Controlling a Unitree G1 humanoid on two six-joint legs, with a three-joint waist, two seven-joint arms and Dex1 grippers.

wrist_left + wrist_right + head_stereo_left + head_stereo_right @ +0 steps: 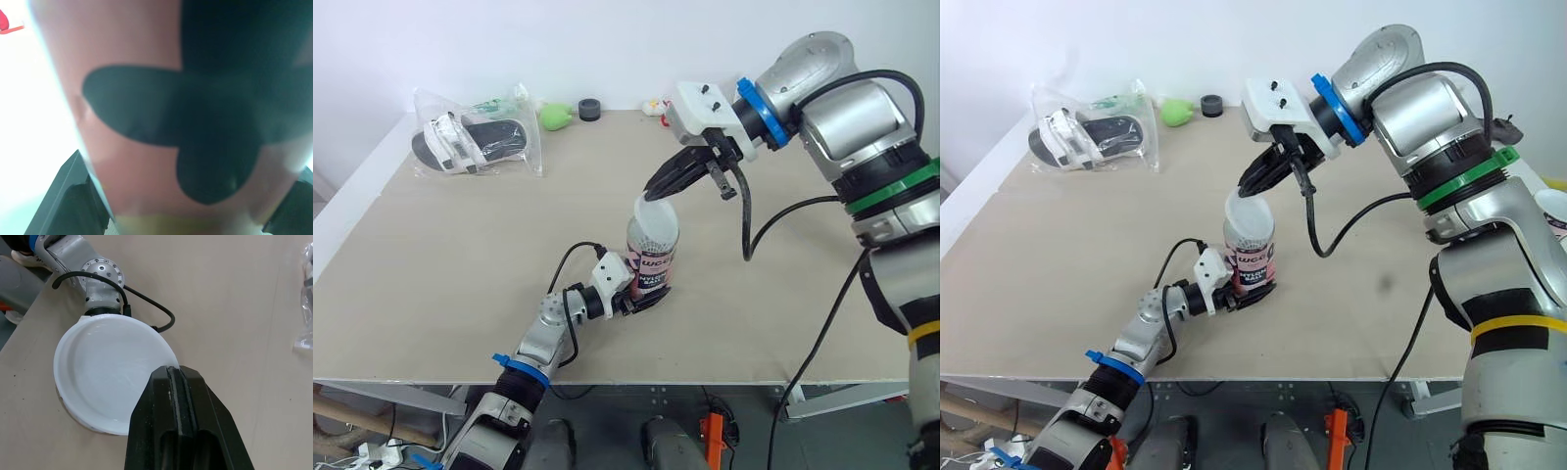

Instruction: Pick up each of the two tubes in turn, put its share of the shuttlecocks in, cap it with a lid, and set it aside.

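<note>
The tube (pixel 652 259) is stood upright on the table (pixel 460 255), a little toward 6 o'clock of its middle, and is clenched low on its printed label by the left gripper (pixel 641 297), whose jaws are closed against its sides. The white lid (pixel 107 367) is pinched at its rim by the right gripper (pixel 656 192), jaws shut on that edge, which is reached from 1 o'clock. The lid is held at the tube's mouth, tilted, and it cannot be told whether it is touching the rim or just above it. The main risk is judged to be a skewed seating: because the lid is gripped by one edge only, it could be pressed down on the near side while the 7 o'clock side is left proud, so the cap would be jammed or popped off once released. A thin rim hold could also be lost under pressure, and the lid dropped to the table. If force is applied off-centre, the tube could be tipped or slid within the low grasp. The bagged slippers (pixel 475 142) at 10 o'clock are well apart and are not thought to be endangered.
</note>
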